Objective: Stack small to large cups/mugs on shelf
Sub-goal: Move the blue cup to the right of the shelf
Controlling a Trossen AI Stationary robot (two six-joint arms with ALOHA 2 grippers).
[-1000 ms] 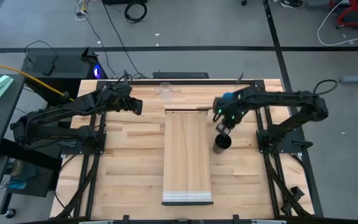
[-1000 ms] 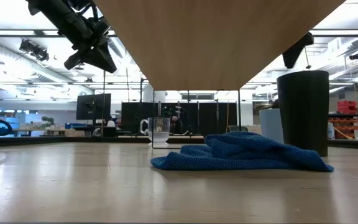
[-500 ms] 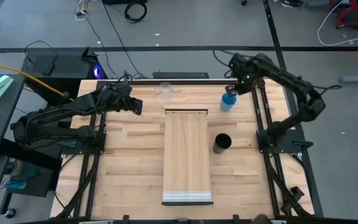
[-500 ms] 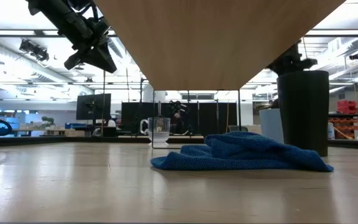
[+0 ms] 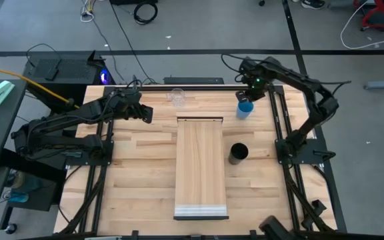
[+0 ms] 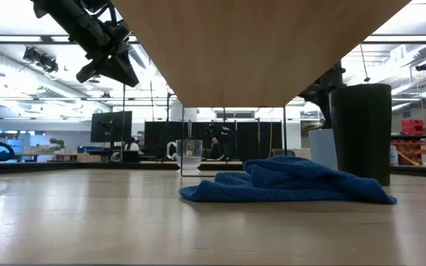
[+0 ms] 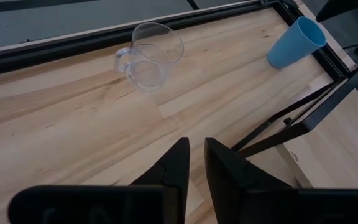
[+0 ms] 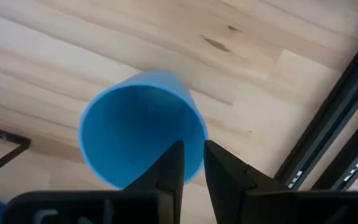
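A clear mug [image 5: 177, 97] [image 7: 148, 61] stands upright near the table's far edge. The blue cup [image 5: 244, 109] [image 8: 143, 127] stands mouth up at the far right. The black cup [image 5: 238, 153] [image 6: 361, 133] stands right of the shelf [image 5: 201, 167], a raised light-wood board. My right gripper [image 5: 249, 95] [image 8: 192, 149] hangs above the blue cup's rim, pointing down. Its fingers are a narrow gap apart, one over the cup's inside and one outside, clear of it. My left gripper [image 5: 147, 115] [image 7: 194, 146] hovers at the far left, slightly open and holding nothing.
A crumpled blue cloth [image 6: 287, 185] lies on the table under the shelf. The shelf's black legs [image 7: 291, 118] stand between the two arms. A black frame rail [image 8: 334, 124] runs along the table's right edge close to the blue cup.
My right gripper has left the spot above the black cup and swung toward the table's far edge, ending over the blue cup, a little lower, with its wrist rolled. The black cup has stayed where it was.
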